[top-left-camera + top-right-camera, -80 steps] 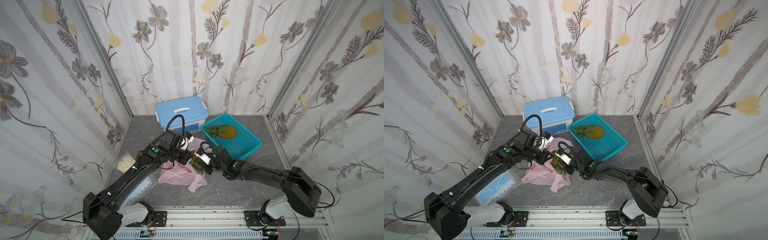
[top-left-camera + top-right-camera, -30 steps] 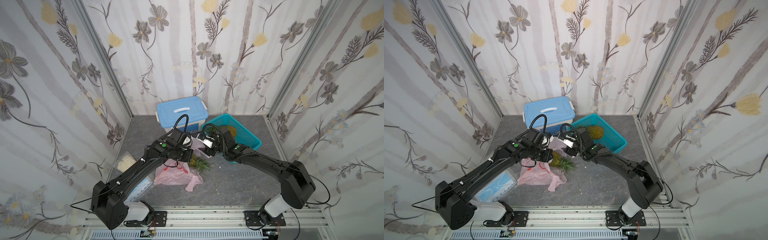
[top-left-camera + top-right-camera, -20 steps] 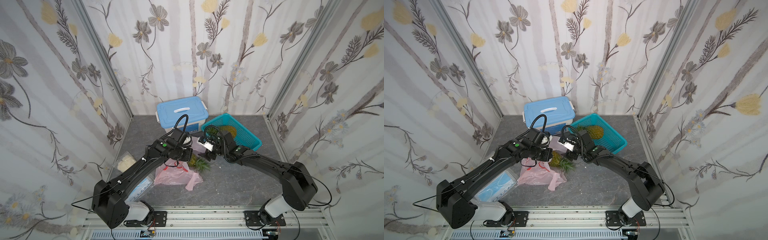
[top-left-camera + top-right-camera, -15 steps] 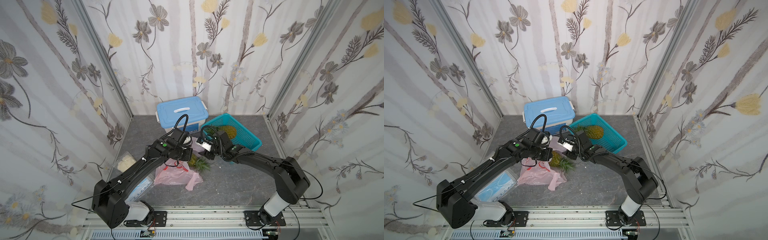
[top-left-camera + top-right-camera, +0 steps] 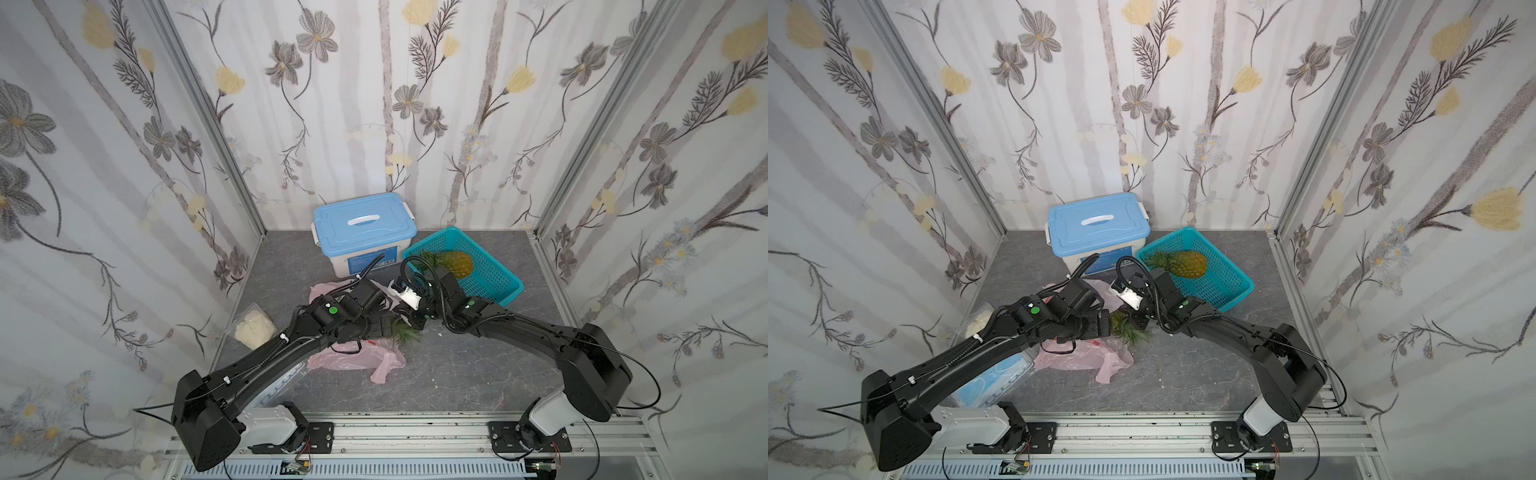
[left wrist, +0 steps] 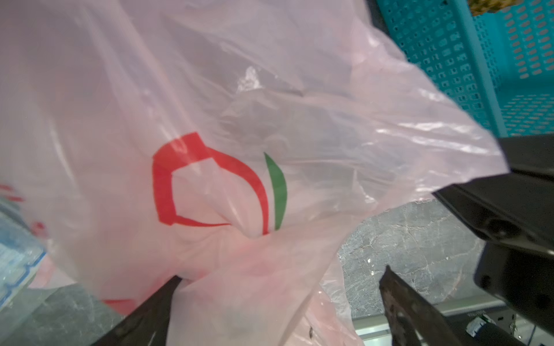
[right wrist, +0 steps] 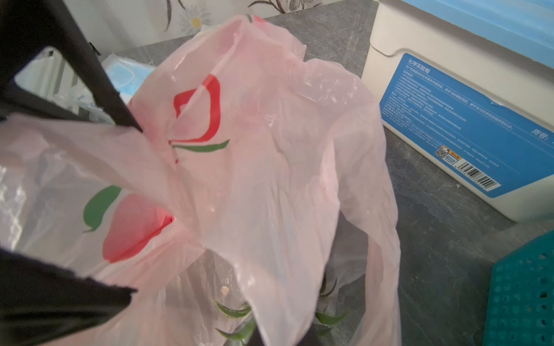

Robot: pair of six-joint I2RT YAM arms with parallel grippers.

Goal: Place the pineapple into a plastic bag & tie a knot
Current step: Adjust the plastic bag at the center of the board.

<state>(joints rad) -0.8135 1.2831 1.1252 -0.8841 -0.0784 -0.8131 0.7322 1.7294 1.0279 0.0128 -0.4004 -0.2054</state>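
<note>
The pink plastic bag lies crumpled mid-table with a pineapple in its mouth, green crown sticking out to the right. The leaves show through the film in the right wrist view. My left gripper is open, fingers wide apart, with loose bag film draped between them. My right gripper faces it from the right and is shut on a fold of the bag's upper edge. No knot is in view.
A white box with a blue lid stands at the back. Right of it is a teal basket holding a second pineapple. A packet of white lumps and a packet of blue masks lie at the left.
My left gripper has opened and let go of the bag. My right gripper came down from beside the basket to the bag's mouth and shut on the film.
</note>
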